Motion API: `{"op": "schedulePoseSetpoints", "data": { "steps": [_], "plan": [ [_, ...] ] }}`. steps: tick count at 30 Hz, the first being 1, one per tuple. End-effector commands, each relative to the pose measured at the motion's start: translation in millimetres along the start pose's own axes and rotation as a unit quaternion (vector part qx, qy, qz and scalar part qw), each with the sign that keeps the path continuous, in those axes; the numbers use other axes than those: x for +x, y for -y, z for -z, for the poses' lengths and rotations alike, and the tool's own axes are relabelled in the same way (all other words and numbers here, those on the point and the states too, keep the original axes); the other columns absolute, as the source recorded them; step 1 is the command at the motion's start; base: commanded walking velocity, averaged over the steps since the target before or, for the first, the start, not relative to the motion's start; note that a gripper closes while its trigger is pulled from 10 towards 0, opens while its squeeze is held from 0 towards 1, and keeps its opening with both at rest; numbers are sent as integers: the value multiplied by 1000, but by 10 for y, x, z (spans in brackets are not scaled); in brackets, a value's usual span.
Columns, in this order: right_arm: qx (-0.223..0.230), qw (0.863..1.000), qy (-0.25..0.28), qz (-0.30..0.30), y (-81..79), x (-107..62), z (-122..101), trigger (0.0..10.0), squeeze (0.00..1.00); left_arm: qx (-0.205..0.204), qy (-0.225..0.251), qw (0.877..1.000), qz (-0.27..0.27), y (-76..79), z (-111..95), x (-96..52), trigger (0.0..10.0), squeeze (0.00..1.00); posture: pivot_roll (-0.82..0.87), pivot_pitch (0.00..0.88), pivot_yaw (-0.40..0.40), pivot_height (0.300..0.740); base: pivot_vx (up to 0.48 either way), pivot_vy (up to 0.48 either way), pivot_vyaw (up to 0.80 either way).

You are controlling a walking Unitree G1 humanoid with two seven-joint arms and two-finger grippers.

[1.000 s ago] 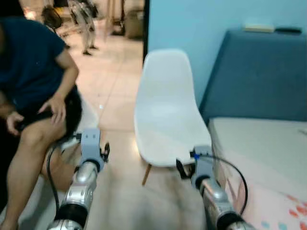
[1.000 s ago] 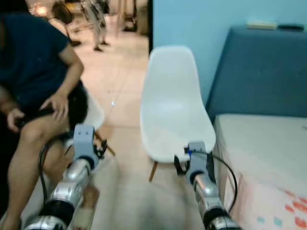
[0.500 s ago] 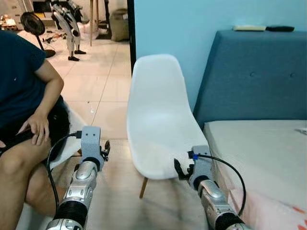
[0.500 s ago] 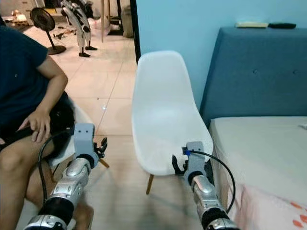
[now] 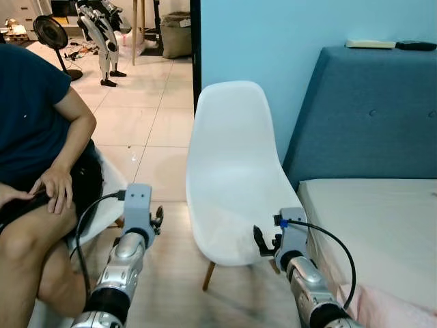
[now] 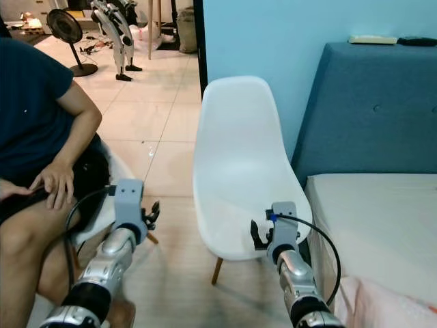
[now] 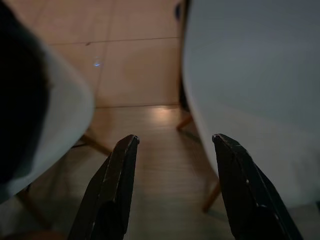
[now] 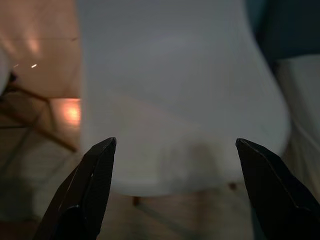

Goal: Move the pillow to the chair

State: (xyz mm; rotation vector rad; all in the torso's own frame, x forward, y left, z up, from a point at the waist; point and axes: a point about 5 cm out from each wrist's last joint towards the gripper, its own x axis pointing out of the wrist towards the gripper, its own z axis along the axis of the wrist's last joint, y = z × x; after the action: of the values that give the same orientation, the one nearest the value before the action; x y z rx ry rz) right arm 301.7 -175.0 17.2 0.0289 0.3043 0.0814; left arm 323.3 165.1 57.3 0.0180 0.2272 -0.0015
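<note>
A white moulded plastic chair with wooden legs [image 5: 232, 184] stands on a tan tiled floor [image 5: 150, 137], its seat bare, directly ahead of the robot and just beside a bed with a white mattress [image 5: 375, 225] and a padded blue headboard [image 5: 369, 116]. The pillow cannot be made out for certain; a pink patterned fabric edge [image 6: 382, 301] at the bed's near corner may belong to it. The left gripper [image 7: 172, 145] hovers above the floor between the white chair and a second white seat where a person in a dark blue shirt [image 5: 34, 116] sits; its fingers are spread wide and hold nothing. The right gripper [image 8: 175, 145] hangs just short of the chair's front edge, fingers also wide apart and empty. The step in hand appears to be finding the pillow, so the robot would do well to turn toward the bed, keeping both arms clear of the chair and the person's knee.
</note>
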Motion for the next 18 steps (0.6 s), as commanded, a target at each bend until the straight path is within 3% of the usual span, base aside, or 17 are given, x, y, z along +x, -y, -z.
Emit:
{"op": "schedulePoseSetpoints", "data": {
  "steps": [1, 10, 18],
  "plan": [
    [4, 1000, -13, 15, 64, -31, 57, 10000, 0, 2, -4, 1000, 5, 45, 21, 4, 10000, 0, -20, 2, 3, 740, 0, 0, -800],
    [-10, 1000, -16, 20, 94, -24, 39, 10000, 0, 0, -3, 1000, 2, 62, 34, 0, 10000, 0, -29, 5, -8, 740, 0, 0, -800],
    [-42, 999, -18, -3, 106, -15, 3, 10000, 0, -20, -5, 1000, -19, 124, 115, -60, 10000, 0, -55, 38, -82, 740, 0, 0, -800]
  ]
}}
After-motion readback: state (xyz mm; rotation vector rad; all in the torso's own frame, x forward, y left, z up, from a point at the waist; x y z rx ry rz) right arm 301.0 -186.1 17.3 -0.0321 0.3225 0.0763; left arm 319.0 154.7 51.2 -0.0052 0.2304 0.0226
